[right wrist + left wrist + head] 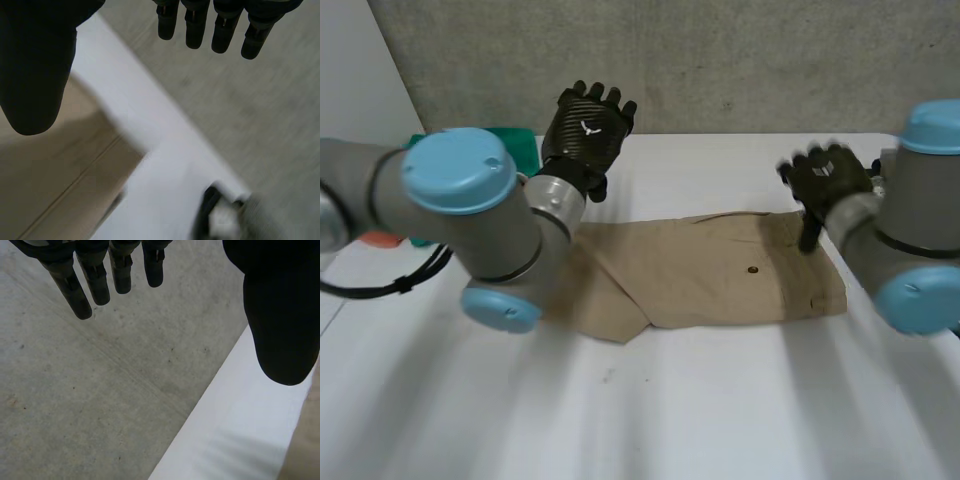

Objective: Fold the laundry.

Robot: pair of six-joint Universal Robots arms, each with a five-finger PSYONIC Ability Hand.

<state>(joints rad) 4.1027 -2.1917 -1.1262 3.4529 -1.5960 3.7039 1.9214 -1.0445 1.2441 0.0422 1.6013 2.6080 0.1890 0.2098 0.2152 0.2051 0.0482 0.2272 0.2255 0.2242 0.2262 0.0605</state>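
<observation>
A tan garment (720,270) lies folded flat near the middle of the white surface (670,410), a small dark button (752,269) showing on top. The left hand (588,125) is raised over the far edge of the surface, clear of the cloth; its fingers (95,282) are straight and spread, holding nothing. The right hand (830,175) hangs above the garment's far right corner, fingers (192,27) straight, thumb apart, nothing held. A green object (515,142) sits at the far left corner, behind the left arm.

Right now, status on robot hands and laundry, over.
Both open: left robot hand above far edge of table, right robot hand over far corner of tan garment. Nearby: green item behind left arm.
</observation>
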